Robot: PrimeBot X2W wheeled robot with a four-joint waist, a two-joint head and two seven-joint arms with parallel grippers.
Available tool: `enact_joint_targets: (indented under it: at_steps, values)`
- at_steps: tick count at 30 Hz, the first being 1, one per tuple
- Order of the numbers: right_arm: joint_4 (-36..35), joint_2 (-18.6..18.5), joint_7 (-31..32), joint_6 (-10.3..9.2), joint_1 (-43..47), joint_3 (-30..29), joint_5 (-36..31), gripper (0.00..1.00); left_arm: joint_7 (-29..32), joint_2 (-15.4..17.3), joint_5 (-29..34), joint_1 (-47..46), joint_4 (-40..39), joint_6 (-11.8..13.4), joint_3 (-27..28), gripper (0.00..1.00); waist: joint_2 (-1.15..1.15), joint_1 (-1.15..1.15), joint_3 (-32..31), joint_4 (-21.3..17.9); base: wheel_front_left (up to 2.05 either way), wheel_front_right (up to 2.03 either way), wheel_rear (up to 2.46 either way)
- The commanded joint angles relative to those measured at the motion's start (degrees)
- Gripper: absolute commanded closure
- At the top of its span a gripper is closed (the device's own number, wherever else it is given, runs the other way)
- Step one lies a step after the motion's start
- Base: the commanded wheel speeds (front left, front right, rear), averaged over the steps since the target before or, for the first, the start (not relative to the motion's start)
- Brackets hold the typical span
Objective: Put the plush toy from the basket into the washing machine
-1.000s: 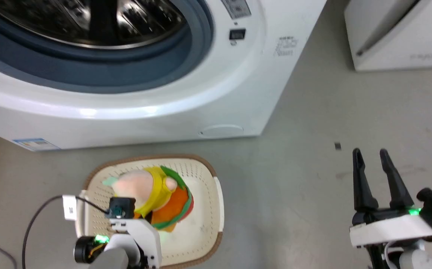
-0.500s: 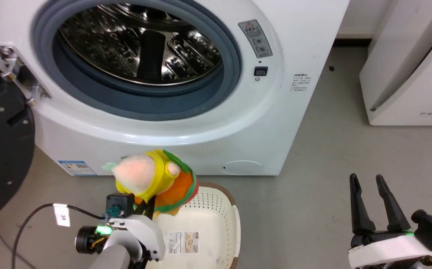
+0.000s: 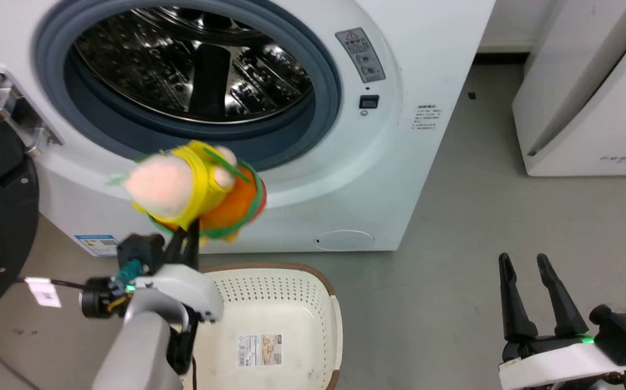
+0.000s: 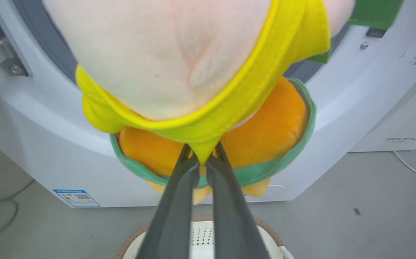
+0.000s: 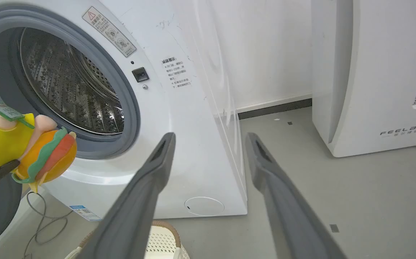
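Toy (image 3: 194, 189) held up just short of the washer (image 3: 399, 135) mouth, not yet inside.

The left fingers (image 4: 191, 169) are pressed together on a fold of the toy's yellow cloth, and the toy sits on top of their tips, clear above the basket (image 3: 334, 319) on the floor. It lies crosswise, pink head to the left and orange end to the right, level with the lower left of the grey gasket (image 3: 324, 124). The drum (image 3: 194, 70) opens farther away, higher and a little right, so the carry probably has to go up and in over that lip. The right fingers (image 3: 510, 295) are spread, hold nothing, and are low and well apart to the right.
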Motion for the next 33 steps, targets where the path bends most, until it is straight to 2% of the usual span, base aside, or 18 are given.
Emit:
enact_joint_targets:
  at_steps: [1, 9, 16, 22, 28, 33]
  values:
    - [-1.05, -0.03, -0.25, -0.04, -0.63, 0.21, 0.00, 0.00, -0.31, 0.30, 0.69, -1.88, -1.69, 0.43, 1.44, 1.00, 0.00, 0.01, 1.30, -0.89, 0.00, 0.00, 0.00]
    - [-6.57, -0.03, -0.25, -0.04, -4.42, 0.09, -0.30, 0.00, -0.31, 1.47, 3.23, -7.47, -4.21, 1.20, 6.33, 1.00, 0.00, 0.01, 7.22, -3.95, 0.00, 0.00, 0.00]
    - [-11.28, -0.03, -0.25, -0.04, -7.99, 0.28, -0.78, 0.00, -0.31, 2.75, 5.94, -13.23, -4.09, 1.76, 8.47, 1.00, 0.00, 0.01, 12.59, -6.36, 0.00, 0.00, 0.00]
    - [-13.72, -0.03, -0.25, -0.04, -10.61, 1.20, 0.04, 0.00, -0.31, 5.13, 7.05, -20.09, -2.45, 1.77, 10.22, 1.00, 0.00, 0.01, 17.48, -8.30, 0.00, 0.00, 0.00]
    - [-14.57, -0.03, -0.25, -0.04, -12.12, 1.22, 0.69, 0.00, -0.31, 5.80, 7.65, -26.29, -1.46, 2.62, 11.30, 1.00, 0.00, 0.01, 21.60, -9.38, 0.00, 0.00, 0.00]
    - [-14.91, -0.03, -0.25, -0.04, -13.62, 1.61, 1.14, 0.00, -0.31, 8.10, 7.48, -33.03, 1.72, 2.95, 12.99, 1.00, 0.00, 0.01, 25.38, -10.94, 0.00, 0.00, 0.00]
